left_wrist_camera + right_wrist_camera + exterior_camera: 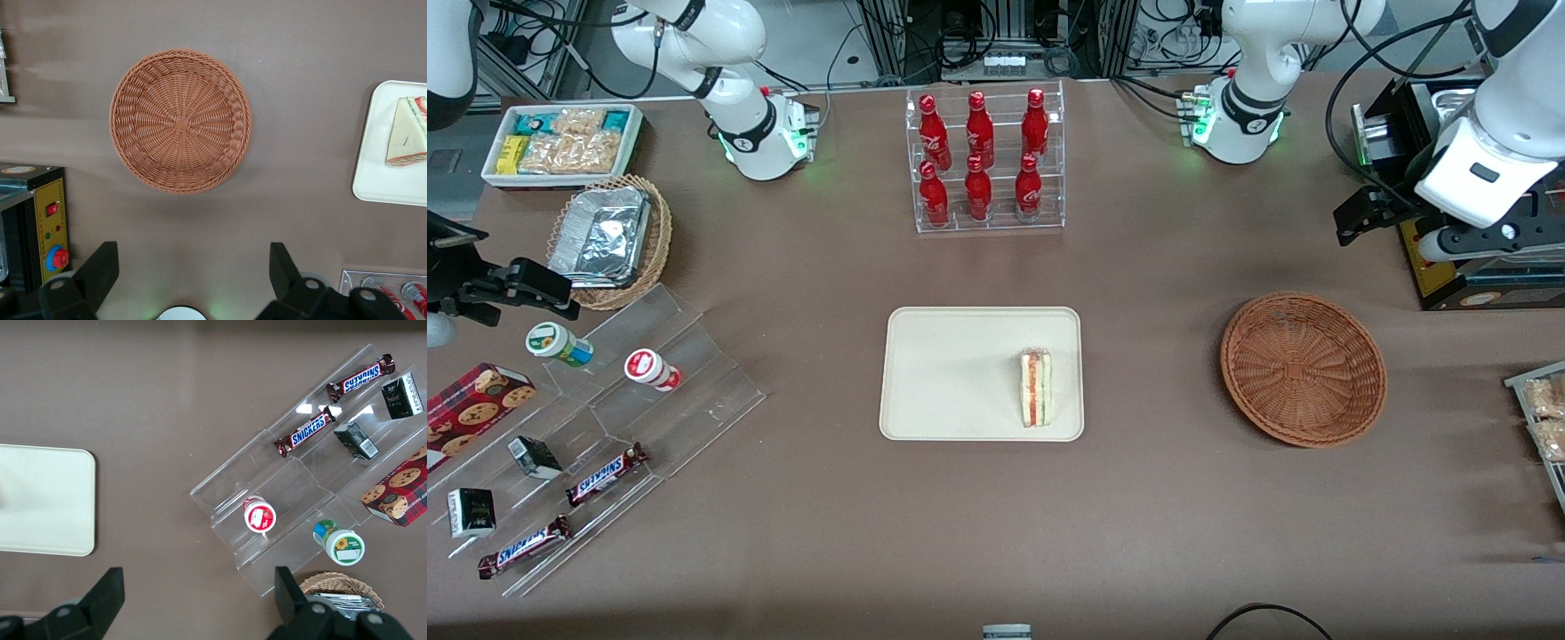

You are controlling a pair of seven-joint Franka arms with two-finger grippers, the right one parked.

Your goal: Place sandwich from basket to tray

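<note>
My gripper point(189, 277) hangs high above the table at the working arm's end, fingers point(100, 270) spread wide with nothing between them. From the wrist camera I look straight down on the basket point(180, 120) — its woven bowl holds nothing, and it sits alone on the brown table point(1156, 498). In the front view the basket point(1303, 369) lies well apart from the tray point(951, 373), which sits at the middle of the table. The sandwich point(1037, 388) rests on the tray, toward the edge nearest the basket, its red, orange and green filling stripes showing. The wrist camera also catches the sandwich point(407, 133) on the tray's point(380, 180) corner. A clear rack of red bottles point(983, 160) stands farther from the front camera than the tray — well apart from it.
</note>
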